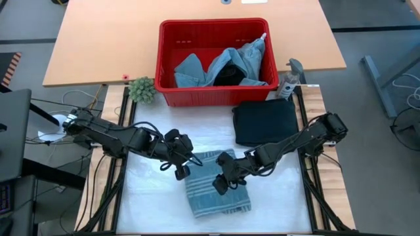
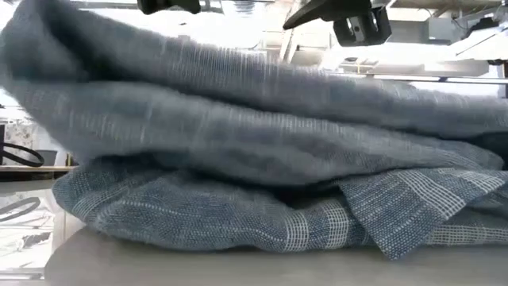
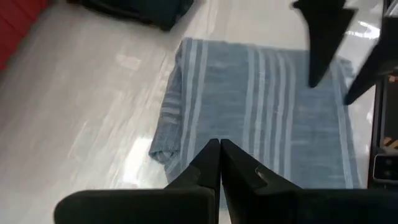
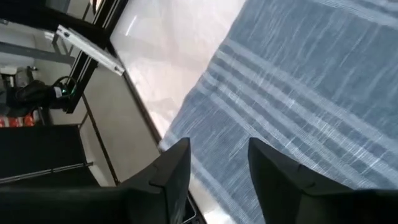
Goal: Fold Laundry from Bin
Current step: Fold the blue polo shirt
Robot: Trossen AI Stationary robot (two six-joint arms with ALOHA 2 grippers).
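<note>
**Striped cloth folded, bin still has laundry**

Nearest the camera: the blue-grey striped cloth (image 2: 262, 183), lying folded in layers on the table (image 1: 151, 196), front centre, filling the low view. Right gripper (image 1: 223, 180) sits well above the cloth, fingers (image 4: 171, 171) parted with a clear gap, holding nothing; cloth lies flat under them. Left gripper (image 1: 178, 165) at the cloth's left edge, fingers (image 3: 208, 165) pressed together, empty, well above the fabric.

Behind and to the right: one black garment (image 1: 266, 122), folded flat, close to the striped one, near the bin (image 1: 170, 39). Bin stands at the far side, centre; inside, light blue denim pieces (image 1: 246, 59) and a dark piece (image 1: 226, 73), heaped, unfolded.

Progress, judged: two pieces out and folded, the striped one looks about finished. Left: the bin's contents — at least two denim and one dark, exact count hard to tell in the pile.

Count: one bin, two folded pieces on the table, two grippers.
</note>
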